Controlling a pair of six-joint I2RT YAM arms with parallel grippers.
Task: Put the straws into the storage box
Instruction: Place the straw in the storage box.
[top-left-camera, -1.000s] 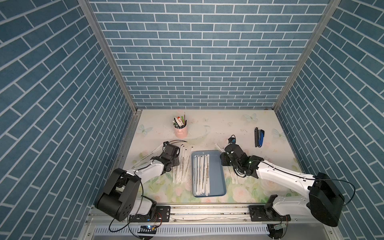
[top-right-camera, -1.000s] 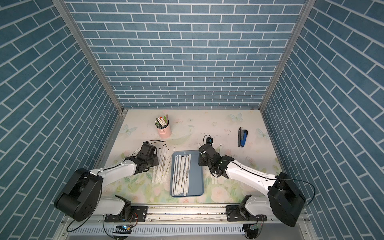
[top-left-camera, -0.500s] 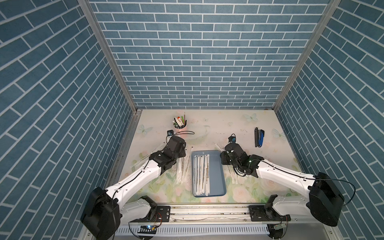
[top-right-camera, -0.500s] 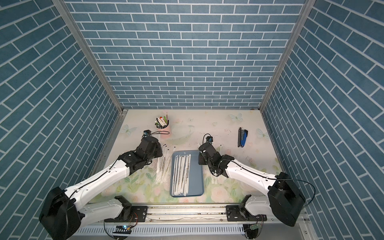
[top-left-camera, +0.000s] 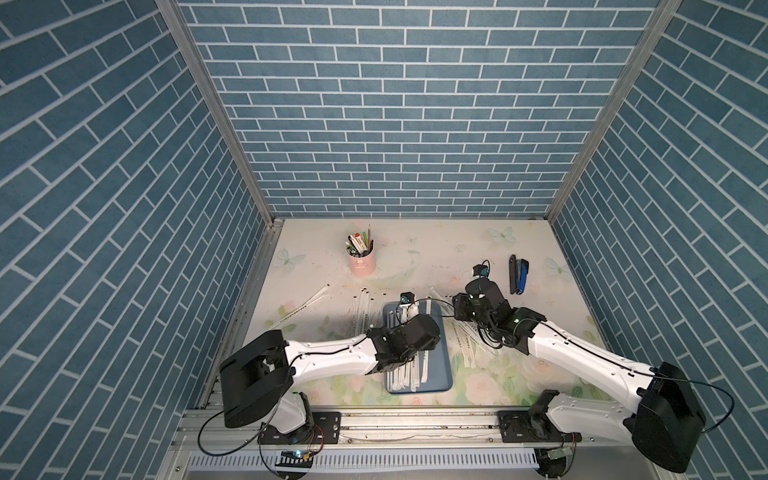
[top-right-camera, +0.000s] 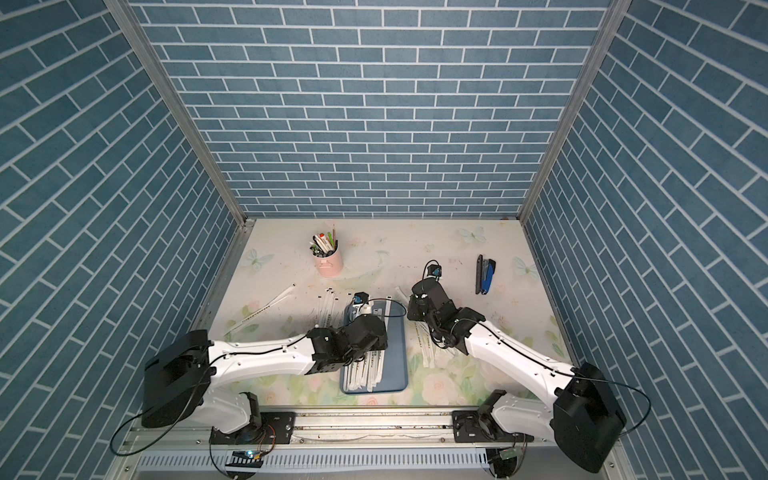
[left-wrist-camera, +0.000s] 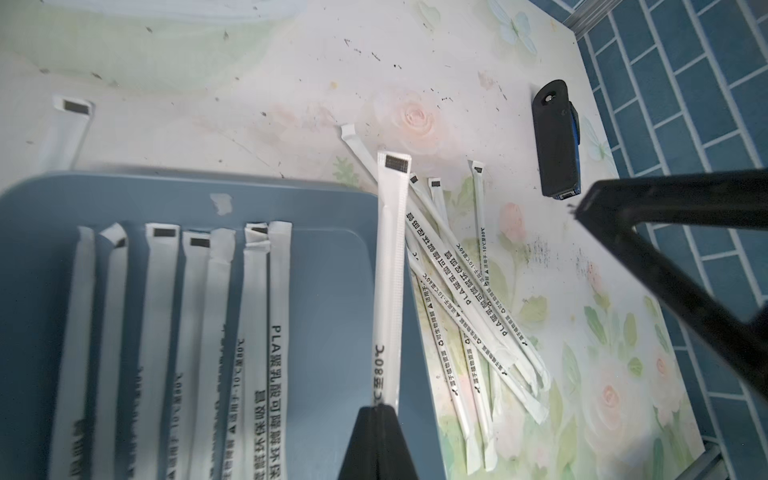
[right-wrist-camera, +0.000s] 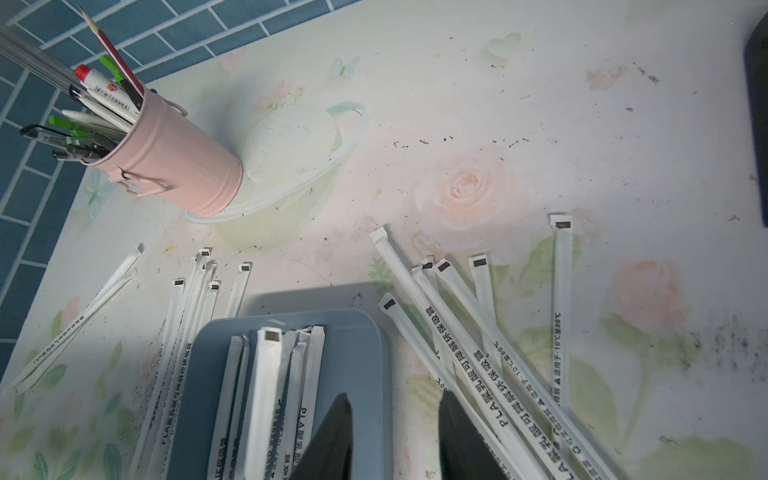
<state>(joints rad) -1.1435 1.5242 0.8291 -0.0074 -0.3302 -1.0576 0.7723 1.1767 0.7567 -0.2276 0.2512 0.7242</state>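
Observation:
The storage box, a shallow blue tray, lies at the front middle of the table with several wrapped straws lying lengthwise in it. My left gripper is shut on one white straw, which hangs over the bare right part of the box. My right gripper is open and straddles the box's right rim with no straw between its fingers. Loose straws lie in a crossed pile right of the box and in a row left of it.
A pink cup of pens stands at the back left. A blue-and-black stapler lies at the back right. Two stray straws lie slanted near the left wall. Tiled walls close in three sides.
My left arm has swung right, from the row of straws left of the box to over the box, carrying one straw. The right arm has moved a little up and to the right.

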